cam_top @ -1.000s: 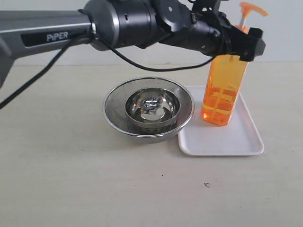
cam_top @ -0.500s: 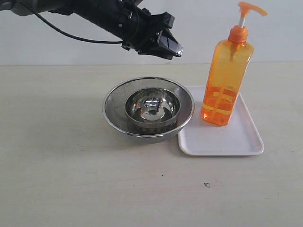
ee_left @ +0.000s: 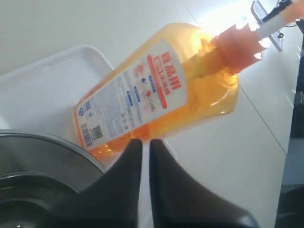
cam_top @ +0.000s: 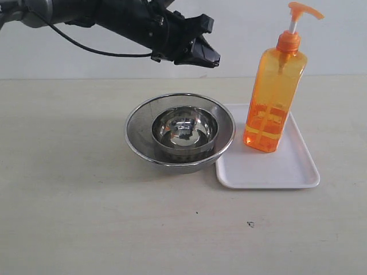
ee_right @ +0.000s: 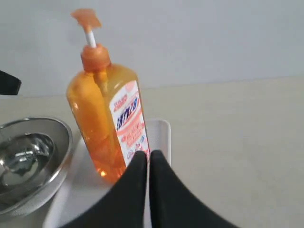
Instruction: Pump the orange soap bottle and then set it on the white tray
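Note:
The orange soap bottle (cam_top: 273,97) stands upright on the back part of the white tray (cam_top: 287,172), its pump nozzle raised on the white stem. My left gripper (cam_top: 210,57) hangs in the air to the bottle's left, above the steel bowl, apart from the bottle. In the left wrist view its jaws (ee_left: 142,142) are shut with nothing between them, and the labelled bottle (ee_left: 156,90) lies beyond on the tray (ee_left: 42,90). My right gripper (ee_right: 148,154) is shut and empty, short of the bottle (ee_right: 107,109) and tray (ee_right: 159,133); the exterior view does not show it.
A round steel bowl inside a mesh strainer (cam_top: 180,132) sits on the table, touching the tray's left edge. Its rim also shows in both wrist views, as the strainer (ee_left: 42,147) and the bowl (ee_right: 28,156). A small dark speck (cam_top: 250,224) lies near the table's front.
A second ago my left gripper was at the bottle's neck; it has drawn back to the left above the bowl. The bottle stays upright on the tray.

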Controlling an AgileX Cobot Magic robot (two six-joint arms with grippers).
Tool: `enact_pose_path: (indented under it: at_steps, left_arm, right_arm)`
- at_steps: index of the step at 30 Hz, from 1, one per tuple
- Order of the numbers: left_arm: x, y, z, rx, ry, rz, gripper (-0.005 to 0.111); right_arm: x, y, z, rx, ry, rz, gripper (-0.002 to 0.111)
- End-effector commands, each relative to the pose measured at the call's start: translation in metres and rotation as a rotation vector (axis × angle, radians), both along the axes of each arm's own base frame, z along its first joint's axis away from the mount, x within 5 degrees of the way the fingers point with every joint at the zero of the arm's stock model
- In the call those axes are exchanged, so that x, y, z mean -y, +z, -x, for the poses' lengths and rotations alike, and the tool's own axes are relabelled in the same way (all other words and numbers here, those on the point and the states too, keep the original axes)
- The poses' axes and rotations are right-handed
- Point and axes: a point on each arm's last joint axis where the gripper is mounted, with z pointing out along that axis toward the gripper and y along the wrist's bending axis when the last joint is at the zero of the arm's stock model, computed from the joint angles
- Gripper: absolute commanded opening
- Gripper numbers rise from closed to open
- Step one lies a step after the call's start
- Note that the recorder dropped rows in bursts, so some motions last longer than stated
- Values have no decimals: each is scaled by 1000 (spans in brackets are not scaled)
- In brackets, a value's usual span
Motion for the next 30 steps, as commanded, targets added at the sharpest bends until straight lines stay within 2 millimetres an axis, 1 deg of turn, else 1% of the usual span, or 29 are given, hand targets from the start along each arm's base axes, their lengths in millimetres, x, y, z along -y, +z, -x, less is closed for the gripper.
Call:
enact_pose_path:
  at_steps: [1,3,4,5,7,8,9,10,13,14,17,19,20,23,26,30]
  left_arm:
    - [5,-22,-8,-11,7,11,5]
    - [8,-28,-9,57,-49,29,5]
    - [9,-28,-8,104,-90,38,5]
    - [11,-28,-7,187,-158,52,5]
    - [13,-26,-5,306,-238,62,5]
    - [14,-25,-5,376,-271,61,5]
    - [14,-24,-6,435,-285,61,5]
    - [14,-22,-8,477,-278,62,5]
    - [14,-24,-16,528,-217,57,5]
    - [15,-26,-19,555,-203,68,5]
    - [21,-36,-19,629,-243,62,5]
    - [26,-43,-19,659,-251,42,5]
    - [29,-49,-20,653,-238,33,5]
    - [33,-58,-24,646,-188,40,5]
    - [37,-62,-24,663,-189,57,5]
    - [39,-65,-24,658,-186,60,5]
  right_arm:
    - [1,1,-34,-55,64,57,0]
    - [2,6,-53,-50,95,111,0]
    - [4,10,-62,-43,94,131,0]
    - [5,12,-71,-44,99,157,0]
    - [7,13,-88,-49,121,224,0]
    - [9,10,-98,-66,134,243,0]
    - [9,10,-106,-69,146,258,0]
    - [10,5,-115,-88,154,264,0]
    - [14,-5,-142,-133,164,276,0]
    - [15,-7,-152,-137,177,283,0]
    - [13,-16,-175,-141,254,310,0]
    - [12,-21,-186,-141,281,313,0]
    - [13,-24,-191,-150,279,304,0]
    - [13,-30,-201,-155,291,299,0]
    - [9,-32,-209,-123,365,329,0]
    - [9,-36,-220,-120,381,317,0]
